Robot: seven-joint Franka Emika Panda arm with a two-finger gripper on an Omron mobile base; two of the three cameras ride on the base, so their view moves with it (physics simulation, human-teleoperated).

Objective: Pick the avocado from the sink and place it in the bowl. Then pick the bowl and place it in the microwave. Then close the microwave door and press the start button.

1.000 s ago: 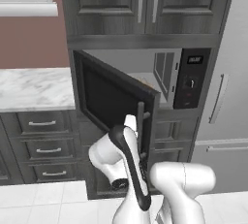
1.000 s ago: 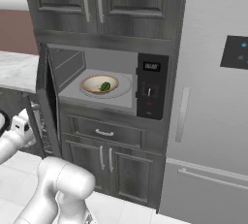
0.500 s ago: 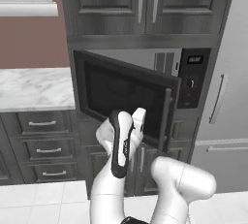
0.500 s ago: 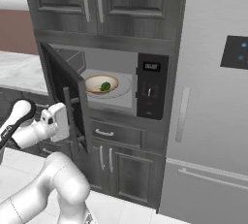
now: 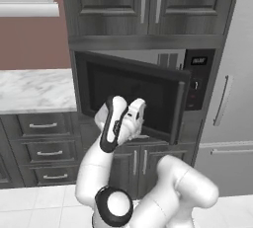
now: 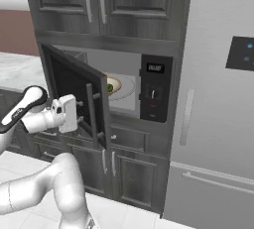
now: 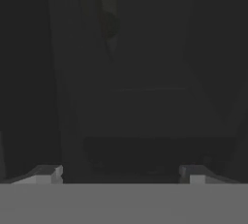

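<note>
The microwave door (image 6: pixel 79 96) stands partly swung, hinged at the left, its dark glass facing outward. The pincer (image 6: pixel 79 119) is pressed up to the door's outer face, its fingers (image 7: pixel 46 173) spread apart with nothing between them. Behind the door's free edge, inside the microwave (image 6: pixel 149 91), the bowl (image 6: pixel 115 84) sits on the turntable with the avocado (image 6: pixel 110 88) in it. The black control panel (image 6: pixel 155 94) lies to the right, beside the tall refrigerator (image 6: pixel 218 104). A marble counter (image 5: pixel 34 91) runs off to the left.
</note>
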